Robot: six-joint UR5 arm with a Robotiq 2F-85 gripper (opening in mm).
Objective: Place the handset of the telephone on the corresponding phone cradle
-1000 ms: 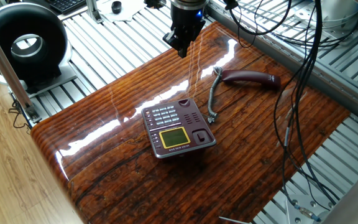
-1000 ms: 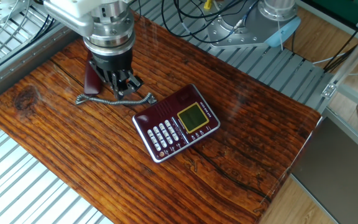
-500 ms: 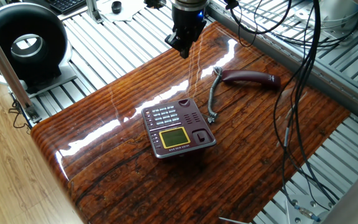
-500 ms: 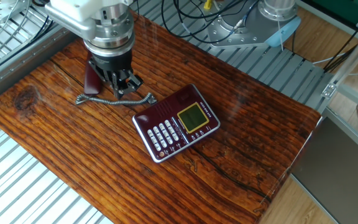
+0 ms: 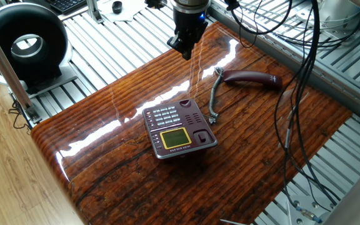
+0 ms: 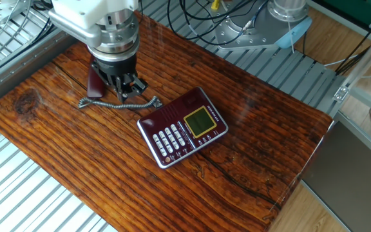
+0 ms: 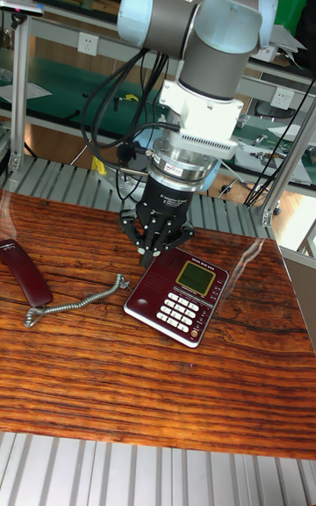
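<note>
The maroon telephone [image 5: 179, 128] [image 6: 182, 127] [image 7: 175, 295] lies flat on the wooden table with its grey keypad and yellow-green screen facing up. Its phone cradle [image 5: 200, 125] [image 6: 171, 108] [image 7: 147, 282], the strip on the side towards the cord, has nothing in it. The handset [image 5: 252, 78] [image 7: 26, 273] lies on the table away from the base, joined to it by the grey coiled cord [image 5: 214, 100] [image 7: 75, 299]. My gripper [image 5: 184, 51] [image 6: 127, 90] [image 7: 156, 251] hangs above the table, fingers drawn together around nothing. In the other fixed view it covers most of the handset [image 6: 95, 82].
A black ring-shaped device [image 5: 24, 44] stands off the table's far left corner. Dark cables [image 5: 299, 94] hang over the right side of the table. Metal slatted framing [image 6: 18, 193] surrounds the wooden table [image 5: 117, 175].
The gripper has shifted only slightly above the table. The handset, the cord and the telephone have not moved.
</note>
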